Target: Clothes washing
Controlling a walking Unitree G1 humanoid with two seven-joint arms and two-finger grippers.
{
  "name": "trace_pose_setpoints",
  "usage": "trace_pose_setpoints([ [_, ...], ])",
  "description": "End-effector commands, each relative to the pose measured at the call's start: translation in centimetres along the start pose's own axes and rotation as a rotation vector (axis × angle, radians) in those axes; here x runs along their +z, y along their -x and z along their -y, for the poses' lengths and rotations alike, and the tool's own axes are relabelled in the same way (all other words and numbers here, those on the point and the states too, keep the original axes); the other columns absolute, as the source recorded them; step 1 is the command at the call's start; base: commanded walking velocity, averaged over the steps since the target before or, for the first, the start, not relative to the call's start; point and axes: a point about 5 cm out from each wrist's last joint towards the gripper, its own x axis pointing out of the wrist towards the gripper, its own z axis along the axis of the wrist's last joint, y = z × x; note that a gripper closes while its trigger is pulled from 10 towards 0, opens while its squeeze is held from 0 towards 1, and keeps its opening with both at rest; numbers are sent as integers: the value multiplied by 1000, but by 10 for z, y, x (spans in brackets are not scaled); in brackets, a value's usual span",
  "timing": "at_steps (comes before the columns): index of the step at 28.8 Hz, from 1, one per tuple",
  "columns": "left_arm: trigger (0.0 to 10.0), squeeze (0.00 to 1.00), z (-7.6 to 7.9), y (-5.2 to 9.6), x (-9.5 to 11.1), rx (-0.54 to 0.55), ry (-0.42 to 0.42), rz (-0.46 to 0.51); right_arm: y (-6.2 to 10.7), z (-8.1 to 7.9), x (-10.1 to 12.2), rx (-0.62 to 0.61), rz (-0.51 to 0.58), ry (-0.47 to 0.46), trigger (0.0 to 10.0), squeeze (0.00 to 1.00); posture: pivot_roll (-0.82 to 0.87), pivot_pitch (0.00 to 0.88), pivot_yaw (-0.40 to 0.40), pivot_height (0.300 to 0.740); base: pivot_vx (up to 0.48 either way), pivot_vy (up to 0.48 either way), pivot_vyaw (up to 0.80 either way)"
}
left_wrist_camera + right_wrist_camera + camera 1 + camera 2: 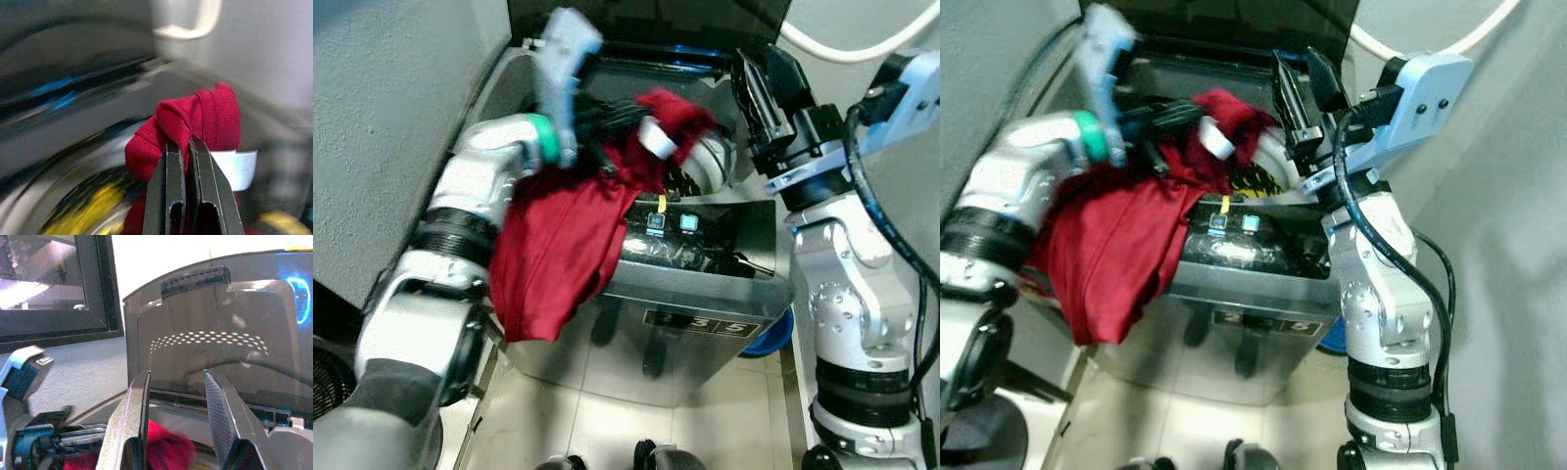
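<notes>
A: Which step are we on?

B: Loading, I'd say. The left gripper (625, 125) is clamped on a bunched fold of the red garment (563, 245); the left wrist view shows the fingers (172, 191) pinched tight w/ cloth between them. That pinched end sits over the open washing machine (705, 294), above the drum mouth (710, 162). The rest of the cloth hangs down outside, over the front edge and past the control panel (690, 235).

A: And the right gripper?

B: The right gripper (176, 396) is parted, holding nothing, poised at the back rim near the raised lid (205, 333).

A: Next move?

B: Prob. lower the left gripper into the drum before letting go. The trailing cloth needs lifting in too, else it drapes over the edge.
</notes>
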Motion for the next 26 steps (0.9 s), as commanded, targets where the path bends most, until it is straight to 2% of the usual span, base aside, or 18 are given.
trace_pose_setpoints([
  [1, 10000, 1000, -2, 7, -2, 39, 33, -4, 3, -1, -1, 5, -11, -11, 10000, 0, 8, 141, 44, 740, 0, 0, 0],
  [3, 10000, 1000, -3, 12, 0, 49, 54, 5, 3, -1, -2, 5, -13, -13, 10000, 0, 8, 141, 44, 740, 0, 0, 0],
  [5, 10000, 1000, 1, 28, 7, 40, 90, 22, 2, -2, -3, 5, -16, -16, 10000, 0, 14, 141, 44, 740, 0, 0, 0],
  [9, 10000, 1000, 10, 39, 11, 19, 82, 21, 1, -3, -4, 6, -18, -19, 10000, 0, 15, 143, 44, 740, 0, 0, 0],
  [11, 10000, 1000, 21, 48, 12, 18, -39, 0, 1, -4, -4, 8, -22, -22, 10000, 0, 18, 145, 41, 740, 0, 0, 0],
  [12, 10000, 1000, 21, 48, 12, 18, -39, 0, 1, -4, -4, 8, -22, -22, 10000, 0, 18, 145, 41, 740, 0, 0, 0],
  [13, 10000, 1000, 29, 52, 12, 2, -115, -1, 1, -4, -5, 9, -24, -24, 10000, 0, 20, 146, 40, 740, 0, 0, 0],
  [14, 10000, 1000, 29, 52, 12, 2, -115, -1, 1, -4, -5, 9, -24, -24, 10000, 0, 20, 146, 40, 740, 0, 0, 0],
  [15, 10000, 1000, 40, 57, 14, -11, -200, -5, 1, -4, -6, 11, -28, -27, 10000, 0, 29, 149, 35, 740, 0, 0, 0],
  [17, 10000, 1000, 40, 57, 14, -11, -200, -5, 1, -4, -6, 11, -28, -27, 10000, 0, 29, 149, 35, 740, 0, 0, 0],
  [18, 10000, 0, 62, 72, 14, 8, -298, -26, 1, -5, -7, 17, -33, -35, 10000, 0, 40, 153, 34, 740, 0, 0, 0],
  [21, 10000, 0, 69, 78, 14, 33, -317, -41, 1, -6, -7, 19, -34, -38, 10000, 0, 40, 153, 34, 740, 0, 0, 0],
  [24, 10000, 0, 74, 91, 10, 134, -359, -73, 1, -6, -9, 21, -40, -45, 10000, 0, 51, 159, 31, 740, 0, 0, 0],
  [25, 10000, 0, 74, 91, 10, 134, -359, -73, 1, -6, -9, 21, -40, -45, 10000, 0, 51, 159, 31, 740, 0, 0, 0],
  [26, 10000, 0, 74, 99, 5, 197, -331, -91, 1, -6, -10, 24, -44, -50, 10000, 0, 58, 163, 26, 740, 0, 0, 0],
])
